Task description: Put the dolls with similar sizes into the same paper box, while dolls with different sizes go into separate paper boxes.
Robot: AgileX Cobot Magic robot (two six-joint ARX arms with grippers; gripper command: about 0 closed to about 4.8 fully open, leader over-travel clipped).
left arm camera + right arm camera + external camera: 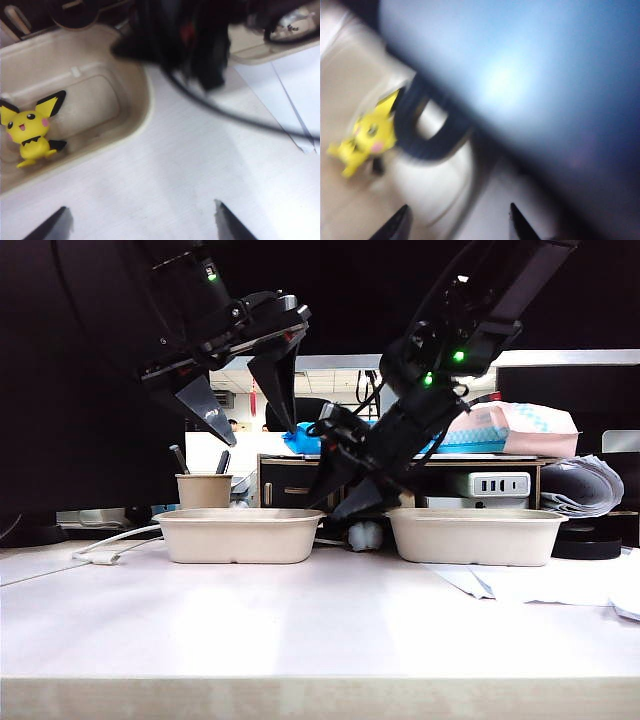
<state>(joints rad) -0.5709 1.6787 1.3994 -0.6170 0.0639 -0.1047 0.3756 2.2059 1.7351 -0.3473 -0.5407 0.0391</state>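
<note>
Yellow doll, black-tipped ears, lies in left paper box; left pincer, right pincer gape empty.

This looks like an office or lab room set up for robot trials. Two black robot arms with green status lights hang over a pale surface. Behind them stands a low shelf unit carrying a white power strip, with tissue packs stacked on top. A paper cup holds pens, a white cable trails across the surface, and loose papers lie at one side. Ceiling lights show in the room behind.
</note>
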